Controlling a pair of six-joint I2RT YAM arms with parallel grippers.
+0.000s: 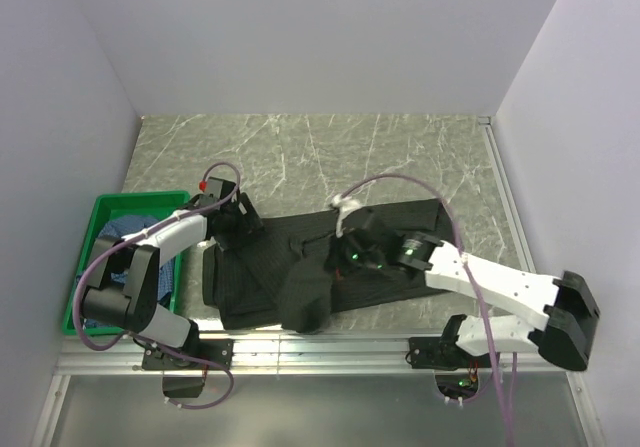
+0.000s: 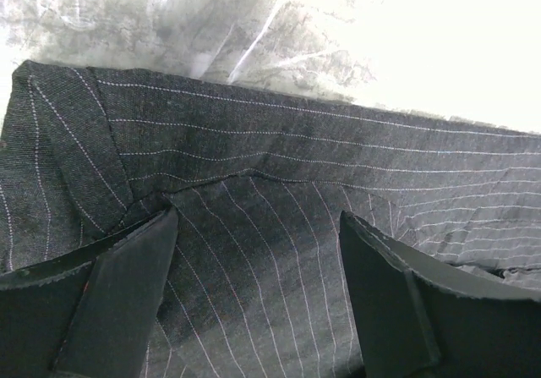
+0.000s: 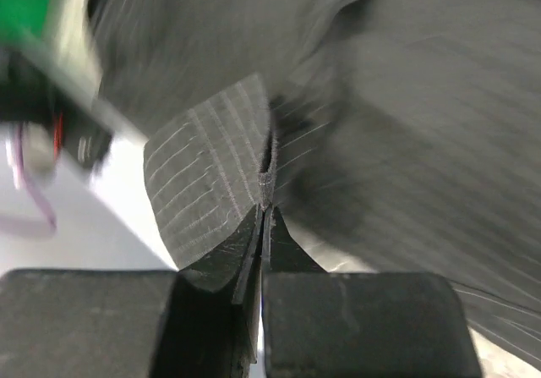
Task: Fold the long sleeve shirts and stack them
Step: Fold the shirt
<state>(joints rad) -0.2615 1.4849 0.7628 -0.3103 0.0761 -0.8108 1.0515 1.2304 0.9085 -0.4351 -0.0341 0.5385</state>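
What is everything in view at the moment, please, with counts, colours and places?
black pinstriped cloth shirt: one, black with pale stripes, spread across the table's near middle
blue checked cloth shirt: one, blue, bunched inside the crate
green plastic crate: one, green, at the table's left edge
grey marbled table: one, grey with pale veins, between white walls
purple cables: two, purple, one looping along each arm
left claw: one, black, open, over the black shirt's collar end
right claw: one, black, shut on a fold of the black shirt
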